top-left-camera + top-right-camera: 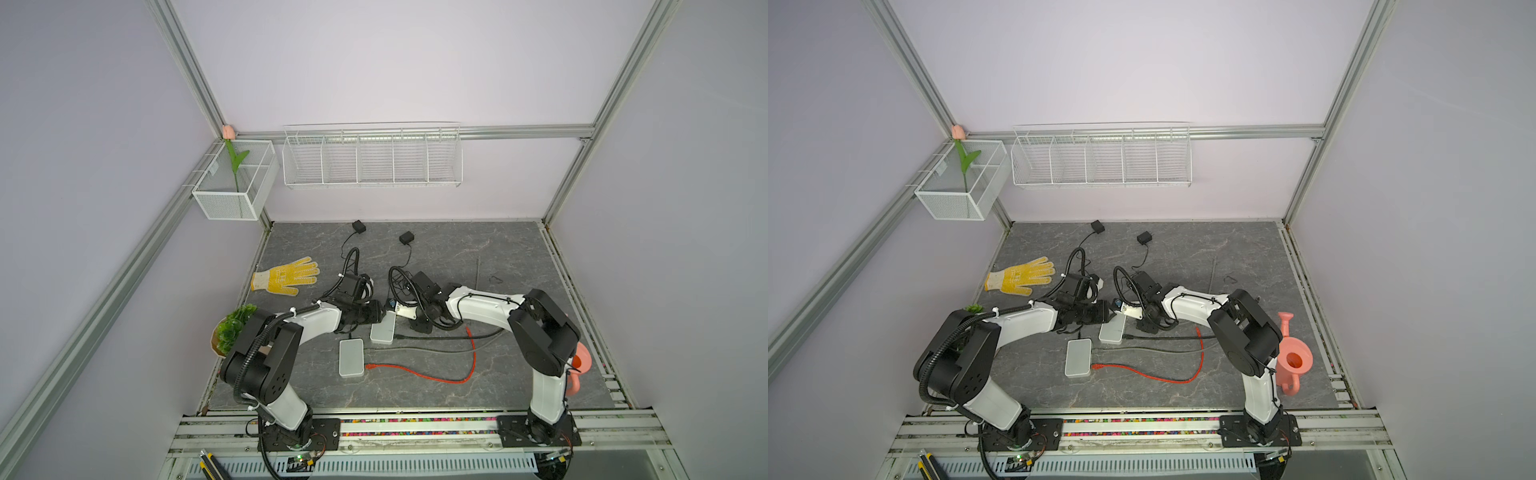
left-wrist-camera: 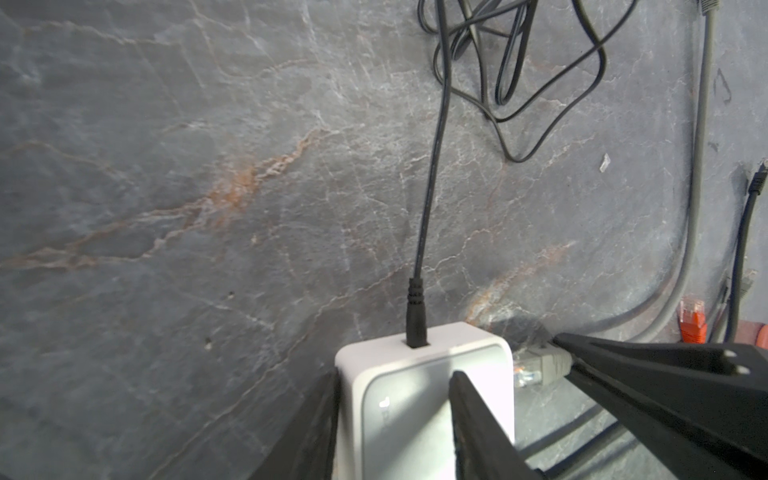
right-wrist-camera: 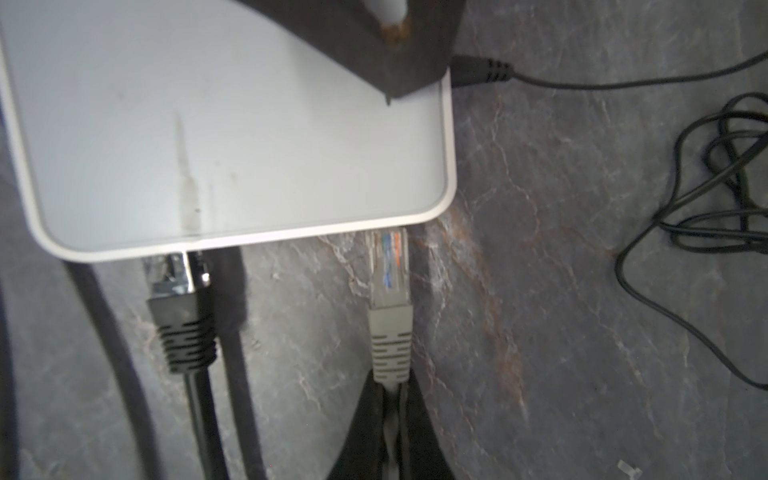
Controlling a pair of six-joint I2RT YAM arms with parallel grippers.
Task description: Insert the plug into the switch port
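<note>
Plug: grey, with a clear tip. It lies low over the table, pointing at the port side of the white switch. The tip reaches the switch's rim, while most of the clear body is outside. Whether the tip has entered a port cannot be told.

Right gripper: fingers together, clamped on the plug at the back of its boot, where the grey cable begins.

Black plug: sits in a port on the same side of the switch, further along, with only a little of its clear body showing.

Left gripper: closed on the switch's end. One of its fingers is pressed on the top face and the other is against the side wall. A black power plug is seated in that end face, and its thin lead runs off into a loose tangle.

In both top views the two grippers meet near the middle of the table, over the held switch. A second switch lies flat just beside it, nearer the arm bases, and the end of a red cable lies near that switch's side.

Periphery: a yellow glove, a green plant and a pink watering can, all well apart from the work.
</note>
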